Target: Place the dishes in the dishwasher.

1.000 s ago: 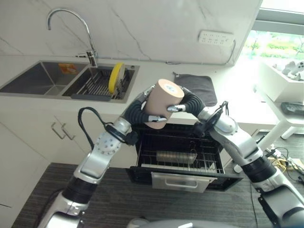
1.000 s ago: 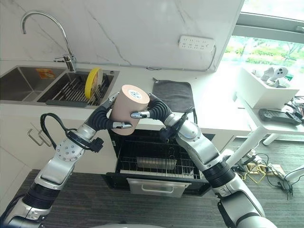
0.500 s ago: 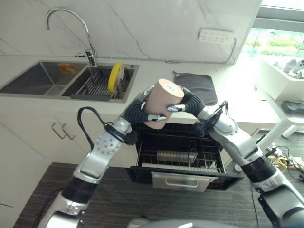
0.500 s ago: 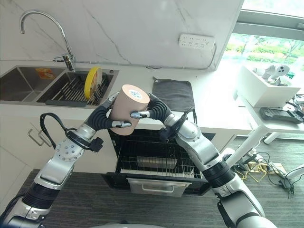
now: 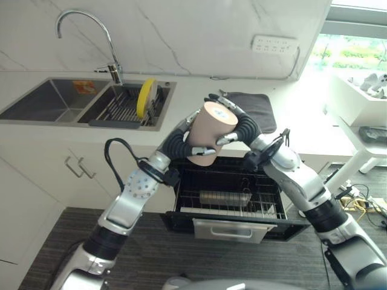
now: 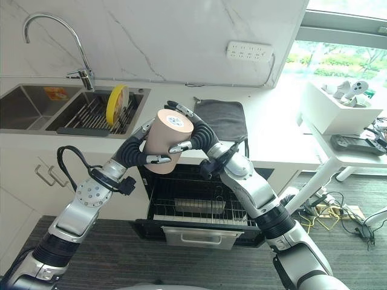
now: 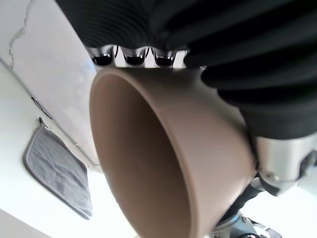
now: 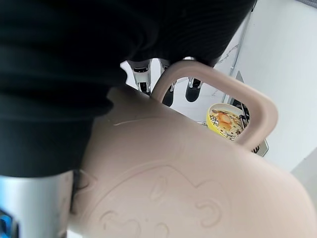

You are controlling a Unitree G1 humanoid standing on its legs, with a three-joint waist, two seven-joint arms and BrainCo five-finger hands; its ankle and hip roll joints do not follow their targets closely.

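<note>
A beige mug point(image 5: 207, 134) with a handle point(image 8: 218, 94) hangs bottom-up and tilted above the open dishwasher rack point(image 5: 266, 208). My left hand point(image 5: 179, 138) grips its lower side from the left, fingers curled round the wall near the rim point(image 7: 148, 148). From the right, my right hand point(image 5: 240, 125) is open around it, with the thumb on the near side and the fingers stretched out behind it. A yellow plate point(image 5: 145, 98) stands on edge in the sink's drying rack point(image 5: 118, 109).
The dishwasher drawer point(image 5: 227, 229) is pulled out below the counter, with a metal cylinder point(image 5: 222, 198) lying in its rack. A grey mat point(image 5: 257, 112) lies on the counter behind the mug. A tap point(image 5: 109, 42) rises behind the double sink.
My right hand's fingers have lifted and spread out behind the mug. The mug has shifted slightly to the right; the left hand keeps its grip.
</note>
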